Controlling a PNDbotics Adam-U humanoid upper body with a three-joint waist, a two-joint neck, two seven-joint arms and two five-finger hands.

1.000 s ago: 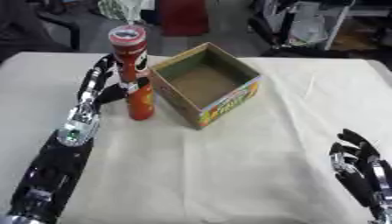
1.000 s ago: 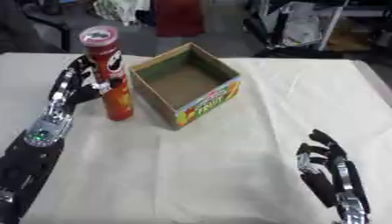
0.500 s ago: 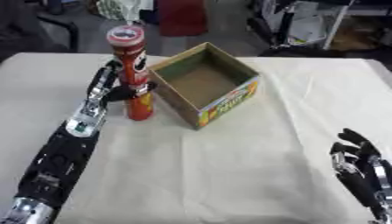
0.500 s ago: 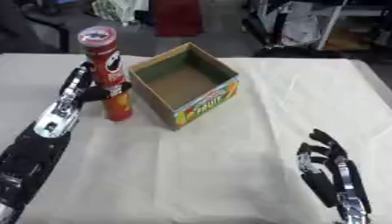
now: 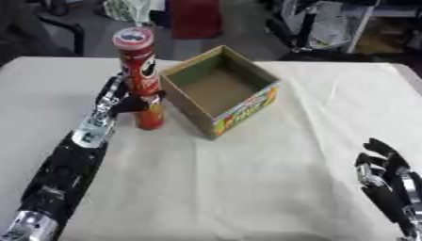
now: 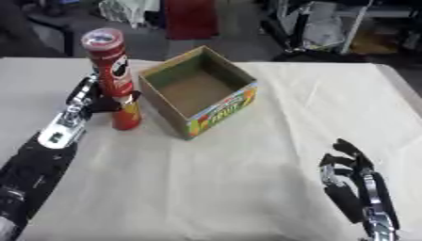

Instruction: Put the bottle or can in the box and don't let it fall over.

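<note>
A tall red can (image 5: 141,77) with a red lid stands upright on the cream tablecloth. It is just left of an open cardboard box (image 5: 221,89) with a colourful printed side, and a small gap separates the two. My left hand (image 5: 115,96) is at the can's lower half. Its fingers lie along the can's left and back side, and the thumb curls across the front. The can's base rests on the cloth. My right hand (image 6: 354,176) rests open at the lower right, fingers up, far from both objects. The box is empty inside.
The table (image 5: 272,179) is covered in cream cloth, with bare cloth in front of and right of the box. Beyond its far edge are a red bin (image 5: 194,19), dark chair frames and other clutter.
My left hand has drawn in against the can and its thumb has come round the front. The can and box stay where they were. The right hand is unchanged.
</note>
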